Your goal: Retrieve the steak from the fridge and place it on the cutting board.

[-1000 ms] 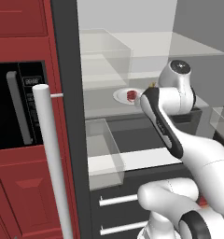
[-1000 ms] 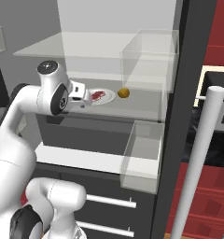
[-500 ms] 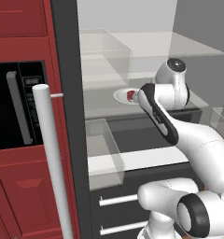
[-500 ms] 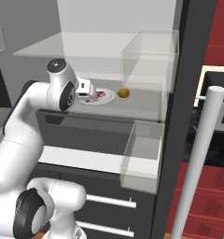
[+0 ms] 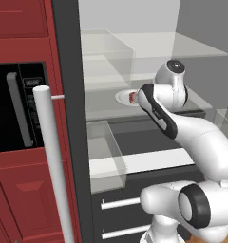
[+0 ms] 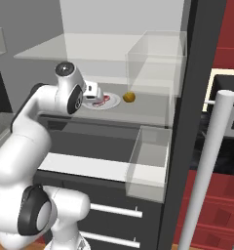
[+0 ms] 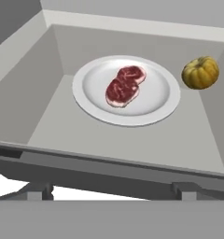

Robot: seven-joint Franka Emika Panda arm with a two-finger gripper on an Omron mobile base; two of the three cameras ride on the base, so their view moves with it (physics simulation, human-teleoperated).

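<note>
One steak (image 7: 125,87), dark red with pale marbling, two-lobed outline, lies flat at the centre of a white plate (image 7: 153,106) just above mid-frame in the hand view. The plate rests on a pale shelf inside the fridge (image 6: 192,97). A yellow-brown round food item (image 7: 200,73) sits at the upper right of the hand view, just beside the plate rim, apart from it.

In the right base view the plate (image 6: 112,102) is at centre-left with the round item (image 6: 129,97) to its right; only a sliver of red meat (image 6: 102,99) shows past the hand. In the left base view the plate (image 5: 121,96) is at mid-frame, a red edge of steak (image 5: 132,97) peeking out from behind the arm.

Arm pose: it rises from the base, bends at the elbow and reaches forward into the open fridge at shelf level. The gripper (image 6: 93,94) is near the plate's edge, hand tilted down toward the steak, not touching it.

Hard to make out: the fingers are hidden by the wrist in both base views and the tips are not distinguishable in the hand view, so I cannot tell whether the jaws are apart or together. The fridge door handle (image 5: 53,161), a pale bar, crosses the lower left of the left base view.
</note>
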